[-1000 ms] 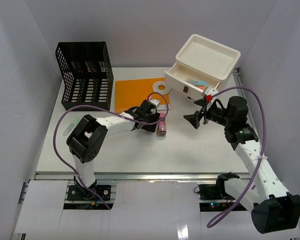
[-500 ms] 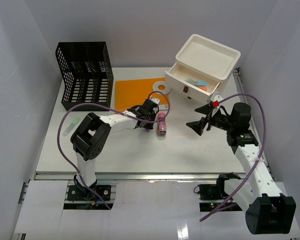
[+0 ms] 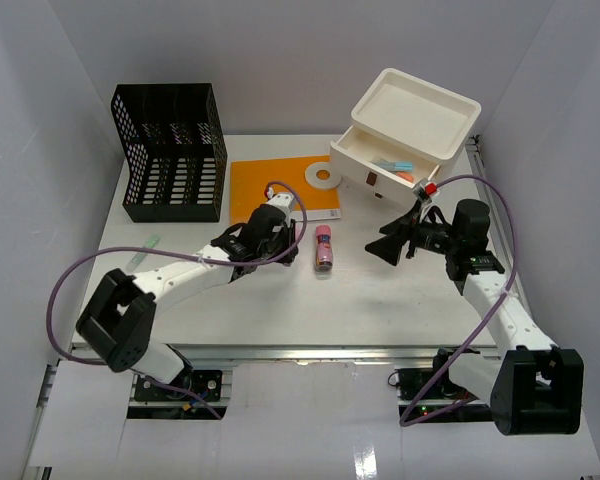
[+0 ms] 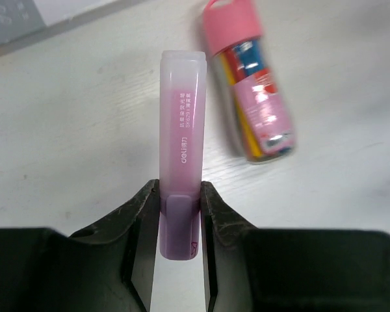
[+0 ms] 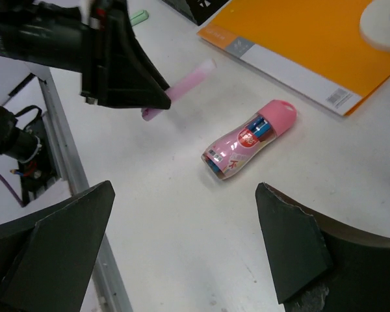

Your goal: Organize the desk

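As the wide white desk lay under both arms, the left gripper pinched a pink highlighter — the right gripper gaped.
At the desk's far left stood a black mesh rack; at the far right a white drawer box, its drawer pulled out; between them lay an orange folder with a white tape ring on its far right corner. The right jaws were spread wide, holding nothing, near the box. A pink capped tube lay on its side mid-desk, just beside the highlighter, whose end was clamped between the left jaws.
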